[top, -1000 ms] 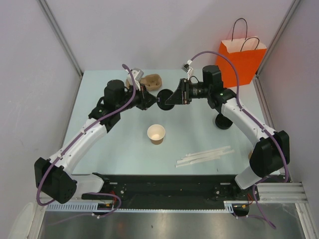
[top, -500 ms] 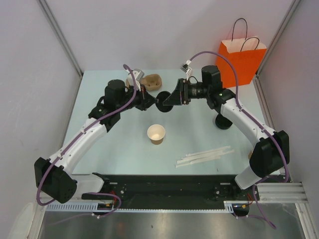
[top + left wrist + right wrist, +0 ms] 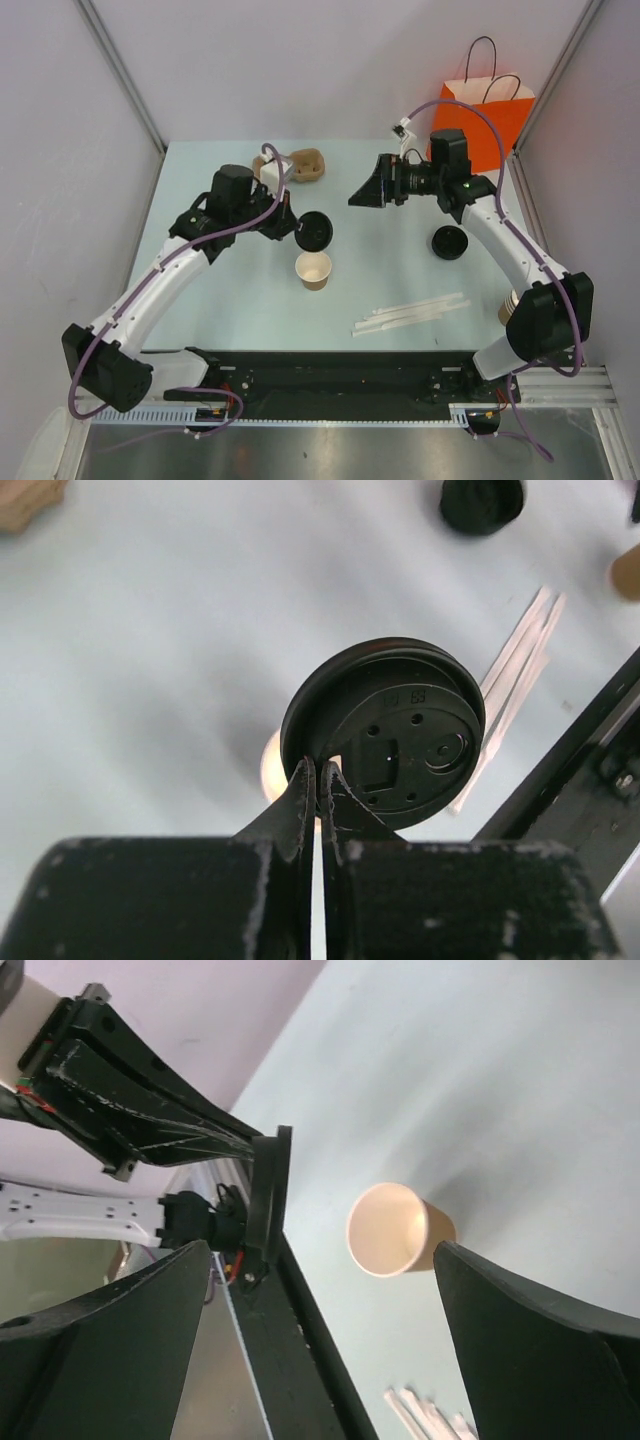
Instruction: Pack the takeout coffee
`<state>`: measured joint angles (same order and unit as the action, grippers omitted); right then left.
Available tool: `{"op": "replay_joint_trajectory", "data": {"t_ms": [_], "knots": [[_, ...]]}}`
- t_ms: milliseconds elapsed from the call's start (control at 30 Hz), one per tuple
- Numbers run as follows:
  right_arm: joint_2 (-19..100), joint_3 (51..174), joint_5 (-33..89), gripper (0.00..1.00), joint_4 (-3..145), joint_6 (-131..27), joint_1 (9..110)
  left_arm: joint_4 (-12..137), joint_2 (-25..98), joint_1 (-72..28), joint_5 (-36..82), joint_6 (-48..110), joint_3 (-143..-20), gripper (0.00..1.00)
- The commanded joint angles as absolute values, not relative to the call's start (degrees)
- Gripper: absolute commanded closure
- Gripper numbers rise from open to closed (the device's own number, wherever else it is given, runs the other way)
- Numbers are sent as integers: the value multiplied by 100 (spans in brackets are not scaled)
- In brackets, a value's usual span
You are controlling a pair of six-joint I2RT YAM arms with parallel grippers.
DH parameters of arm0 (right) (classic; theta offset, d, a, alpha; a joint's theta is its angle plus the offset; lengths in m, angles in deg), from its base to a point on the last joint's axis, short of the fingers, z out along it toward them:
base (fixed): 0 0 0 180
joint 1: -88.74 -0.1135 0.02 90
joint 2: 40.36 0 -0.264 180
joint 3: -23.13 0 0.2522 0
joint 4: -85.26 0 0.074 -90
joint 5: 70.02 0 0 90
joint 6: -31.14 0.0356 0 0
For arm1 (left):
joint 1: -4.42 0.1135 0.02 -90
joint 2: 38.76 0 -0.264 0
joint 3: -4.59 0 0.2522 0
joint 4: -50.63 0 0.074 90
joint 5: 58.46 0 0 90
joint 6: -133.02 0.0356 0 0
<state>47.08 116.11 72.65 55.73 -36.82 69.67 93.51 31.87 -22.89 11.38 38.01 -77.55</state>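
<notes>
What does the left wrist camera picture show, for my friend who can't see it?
The left end effector pinches the rim of a round black lid, holding it above a pale table. An open paper cup peeks out from behind the lid, and thin white sticks lie to the right.

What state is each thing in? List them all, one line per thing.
left hand: shut on the rim of the black lid.
black lid: held off the table, close to the paper cup, not on it.
paper cup: upright, open, no lid.
right hand: open, empty.
orange bag: standing upright, handles up.
spare lid: resting on the table, untouched.
</notes>
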Motion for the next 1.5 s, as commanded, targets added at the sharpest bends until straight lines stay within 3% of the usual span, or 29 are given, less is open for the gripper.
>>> {"op": "replay_joint_trajectory", "data": {"t_ms": [0, 167, 267, 500, 700, 1467], "knots": [[4384, 11608, 6895, 1, 4454, -5248, 6967, 10725, 3427, -2405, 1633, 4618, -8238, 100], [4384, 12109, 5447, 0, 3207, -6640, 6976, 11080, 3726, -2555, 2072, 4724, -8291, 100], [4182, 12223, 5146, 0, 3203, -7028, 7169, 11080, 3787, -2757, 2345, 4777, -8230, 100], [3909, 12241, 5908, 0, 3521, -7081, 8074, 11132, 4288, -2783, 2135, 4663, -8449, 100], [4428, 12356, 6481, 0, 2589, -7082, 7627, 11168, 4833, -2889, 2309, 4505, -8748, 100], [4357, 12127, 7113, 0, 3134, -6413, 7468, 11396, 5484, -3065, 2363, 4566, -9047, 100]]}}
